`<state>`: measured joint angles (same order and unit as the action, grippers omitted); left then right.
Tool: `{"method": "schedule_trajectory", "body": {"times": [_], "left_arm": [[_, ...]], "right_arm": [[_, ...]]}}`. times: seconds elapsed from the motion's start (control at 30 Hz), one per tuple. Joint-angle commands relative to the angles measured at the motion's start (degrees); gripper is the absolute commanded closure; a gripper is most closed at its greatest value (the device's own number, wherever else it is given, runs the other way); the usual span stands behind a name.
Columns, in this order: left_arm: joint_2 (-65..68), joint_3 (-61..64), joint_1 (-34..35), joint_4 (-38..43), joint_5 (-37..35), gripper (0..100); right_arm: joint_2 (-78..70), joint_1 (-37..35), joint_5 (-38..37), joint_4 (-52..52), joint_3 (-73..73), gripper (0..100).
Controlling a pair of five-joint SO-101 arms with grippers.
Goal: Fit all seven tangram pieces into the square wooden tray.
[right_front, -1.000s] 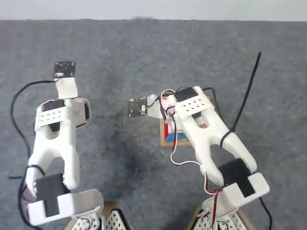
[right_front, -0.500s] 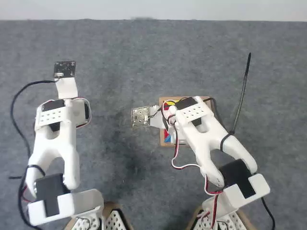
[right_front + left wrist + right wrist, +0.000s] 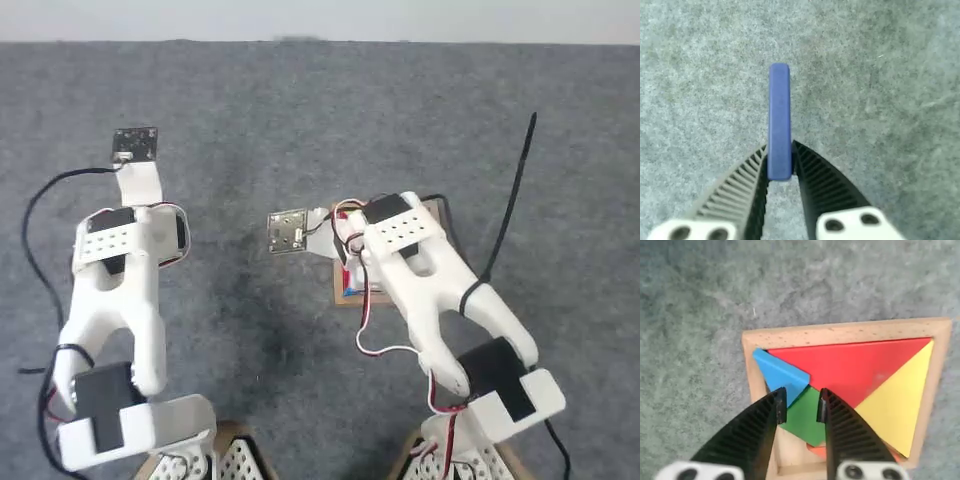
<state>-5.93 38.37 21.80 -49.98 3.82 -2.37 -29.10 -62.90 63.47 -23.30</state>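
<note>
Starting nearest in the high view, the left arm (image 3: 115, 290) and the right arm (image 3: 430, 280) are seen side by side over the grey worktop (image 3: 300, 120), well apart from each other. On the left wrist view, the left claw (image 3: 780, 160) is clamped on a dark blue piece (image 3: 779, 120). The piece is held edge-on between the ribbed fingers (image 3: 815, 175) and sticks out past the tips, with bare worktop behind it and no tray near it. On the right wrist view, the right claw (image 3: 801, 402) is held just above the tray (image 3: 840, 332). Its jaws are only a little apart and nothing is pinched between them, and green (image 3: 802, 422) can be seen through the gap. Further out in the tray, a light blue triangle (image 3: 780, 372) is tucked into one corner and touches the green. A big red triangle (image 3: 850, 370) is laid along the far rim, and a big yellow triangle (image 3: 895, 410) is laid along the side rim next to it. A bit of orange (image 3: 817, 450) is partly hidden beside a fingertip, too little to tell its shape. From the high view the tray (image 3: 338, 292) is mostly covered by the right arm, with wooden edges and bits of red and blue poking out.
</note>
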Motion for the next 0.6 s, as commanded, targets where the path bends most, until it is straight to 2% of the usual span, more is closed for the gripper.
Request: {"method": "schedule_trajectory", "body": {"times": [0.0, 0.3, 0.57], "left_arm": [[-0.4, -1.4, -0.6, -0.2, -0.4, 99], [-0.4, -1.4, -0.6, -0.2, -0.4, 99], [-0.4, -1.4, -0.6, -0.2, -0.4, 99]], "right_arm": [[0.1, -0.6, 1.8, -1.4, 2.9, 88.0], [-6.4, -0.1, 1.8, -1.6, 3.2, 88.0], [-0.6, -0.2, 1.9, -1.3, 3.3, 88.0]]}}
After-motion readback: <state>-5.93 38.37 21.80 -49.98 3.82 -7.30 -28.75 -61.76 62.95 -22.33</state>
